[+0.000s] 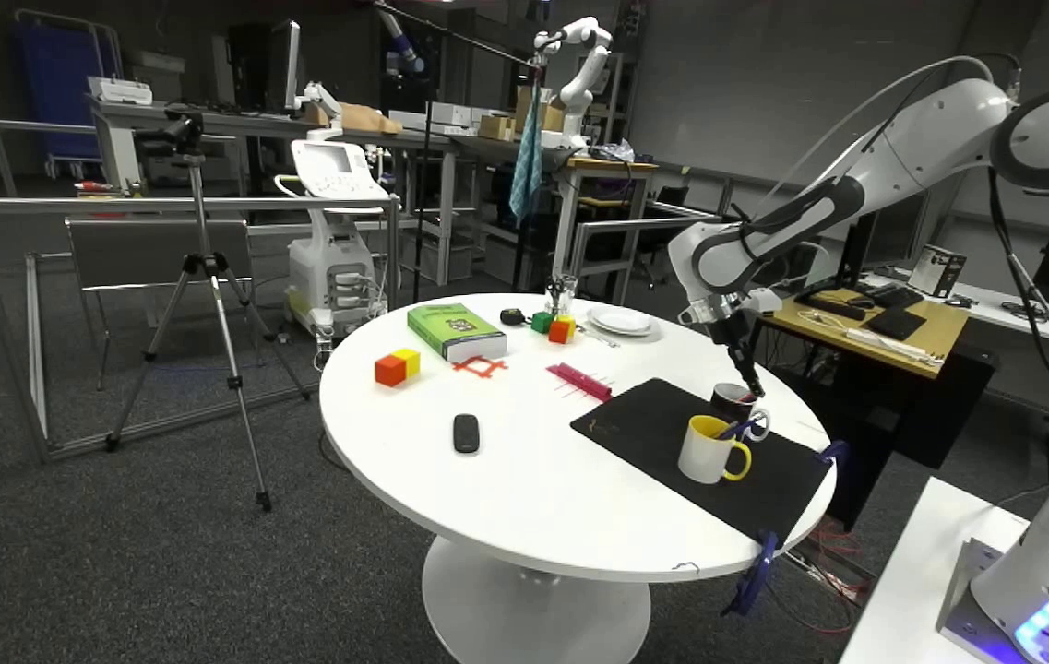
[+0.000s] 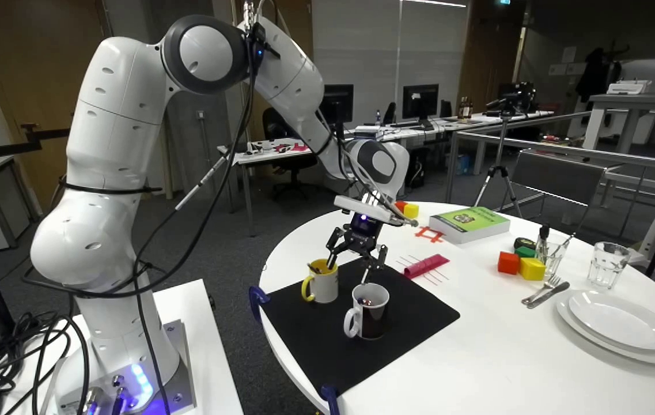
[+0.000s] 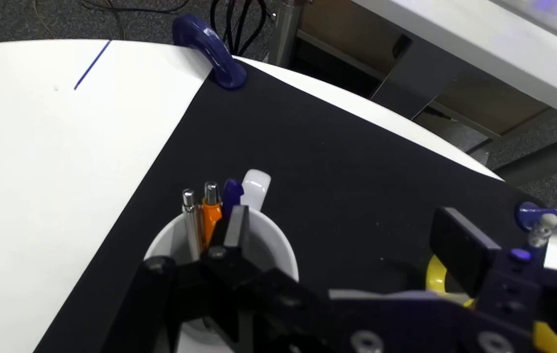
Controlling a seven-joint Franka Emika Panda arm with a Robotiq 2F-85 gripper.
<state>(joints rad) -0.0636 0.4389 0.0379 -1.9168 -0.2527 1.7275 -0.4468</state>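
The gripper (image 3: 343, 225) hangs low above a black mat (image 2: 327, 340) on a round white table (image 2: 488, 351), its two fingers (image 3: 458, 245) spread wide and grasping nothing. Nearest to it is a dark mug (image 2: 378, 320), white inside and with a white handle, standing upright on the mat. In the wrist view one finger crosses the mouth of this mug, just beside a silver pen (image 3: 190, 208), an orange pen (image 3: 211, 213) and a blue pen (image 3: 232, 193) that stick out past its rim near the handle. Whether that finger touches the mug or a pen is hard to tell, since the gripper's body covers much of the mouth. A yellow-and-white mug (image 2: 324, 288) also stands upright on the mat, near the dark one but apart from it, and partly hidden behind the second finger in the wrist view. Blue clamps (image 3: 209, 51) hold two corners of the mat to the table edge. Beyond the mat, in both exterior views, lie a pink strip (image 2: 426, 266), a red lattice piece (image 1: 480, 367) and a thick green book (image 2: 469, 222). Farther along the table sit stacked white plates (image 2: 624, 321), a fork (image 2: 541, 289) and a knife (image 2: 549, 294).
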